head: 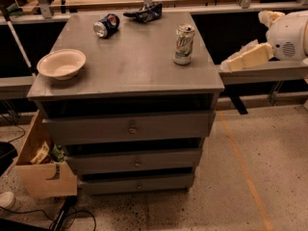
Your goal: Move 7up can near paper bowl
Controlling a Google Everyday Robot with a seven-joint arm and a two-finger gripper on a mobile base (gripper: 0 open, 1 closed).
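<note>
The 7up can (183,44) stands upright on the right side of the grey drawer cabinet's top (130,66), white and green with a silver top. The paper bowl (61,64) sits near the top's left edge, cream-white and empty. My gripper (234,61) is at the right, just off the cabinet's right edge, well above the height of the top. It points left, to the right of the 7up can and a little lower in the picture, and it holds nothing that I can see.
A blue-and-red can (106,25) lies on its side at the back of the top. A dark crumpled bag (144,13) lies behind it. An open cardboard box (41,167) stands on the floor at the left. A bench rail (269,71) runs behind the gripper.
</note>
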